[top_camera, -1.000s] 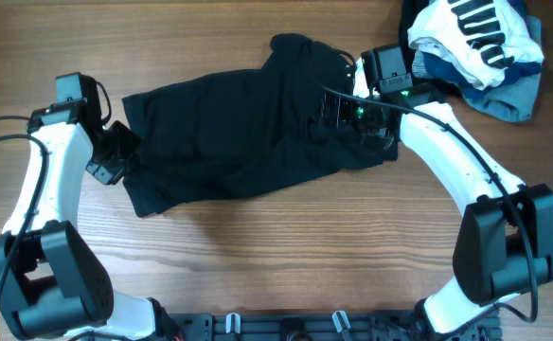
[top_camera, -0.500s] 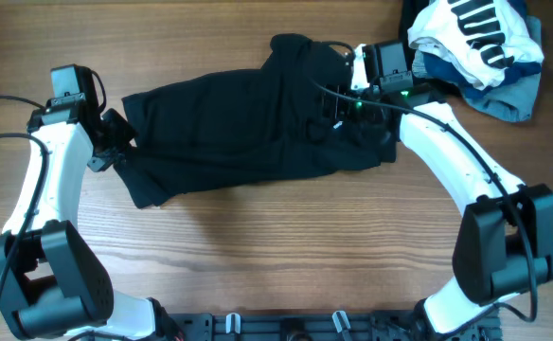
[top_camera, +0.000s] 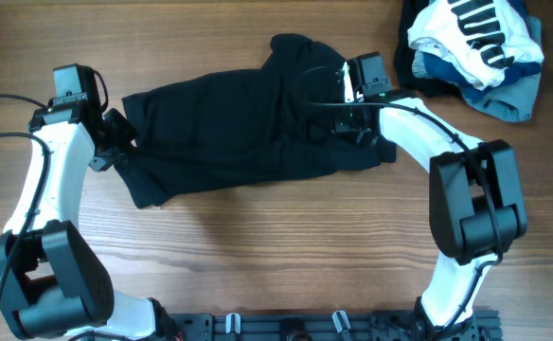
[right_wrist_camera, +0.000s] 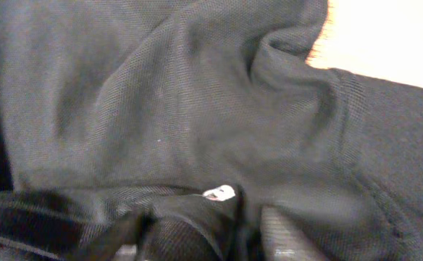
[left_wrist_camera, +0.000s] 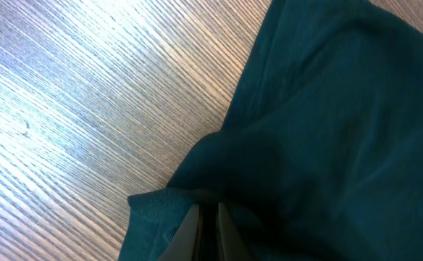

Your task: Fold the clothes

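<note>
- Overhead: the clothes [top_camera: 229, 142] lie mid-table [top_camera: 286, 246]; left jaws pinch their 9 o'clock edge thinly, so it could slip out.
- Right jaws, at 3 o'clock, are closing on bunched cloth; extra layers may drag.

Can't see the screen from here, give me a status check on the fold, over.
Left gripper shut on black garment edge. Right gripper buried in cloth, grip unclear. Garment rumpled, unfolded. Striped pile off to the side.
</note>
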Robot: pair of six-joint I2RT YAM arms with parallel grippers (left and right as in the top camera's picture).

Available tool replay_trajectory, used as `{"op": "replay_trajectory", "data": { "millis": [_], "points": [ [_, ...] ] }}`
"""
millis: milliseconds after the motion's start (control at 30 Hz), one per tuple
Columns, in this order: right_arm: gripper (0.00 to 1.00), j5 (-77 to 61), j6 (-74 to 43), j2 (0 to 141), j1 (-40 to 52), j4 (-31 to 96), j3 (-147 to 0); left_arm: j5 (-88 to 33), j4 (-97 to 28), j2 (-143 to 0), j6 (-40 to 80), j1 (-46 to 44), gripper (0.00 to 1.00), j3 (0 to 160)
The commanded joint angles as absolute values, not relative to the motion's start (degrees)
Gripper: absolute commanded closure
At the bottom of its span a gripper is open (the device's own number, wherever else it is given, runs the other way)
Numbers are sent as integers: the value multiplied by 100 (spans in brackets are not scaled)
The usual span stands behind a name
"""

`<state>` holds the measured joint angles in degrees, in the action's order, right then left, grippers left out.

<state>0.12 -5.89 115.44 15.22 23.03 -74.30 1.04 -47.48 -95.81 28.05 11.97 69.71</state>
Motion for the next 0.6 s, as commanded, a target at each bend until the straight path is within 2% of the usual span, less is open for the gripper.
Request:
{"op": "replay_trajectory", "data": {
  "millis": [0, 233, 400, 567],
  "points": [
    [76, 161, -563, 11636, 1542, 2163, -7481, 226, -4731, -9592, 2696, 1173, 96, 7041],
    [95, 222, -659, 11284, 1472, 2346, -7760, 270, -4729, -9592, 2696, 1175, 96, 7041],
    [96, 454, -1079, 10912, 1116, 2676, -7778, 379, -4727, -9592, 2694, 1175, 96, 7041],
    [96, 49, -1135, 10578, 521, 2882, -7778, 377, -4707, -9592, 2696, 1175, 96, 7041]
  ]
}}
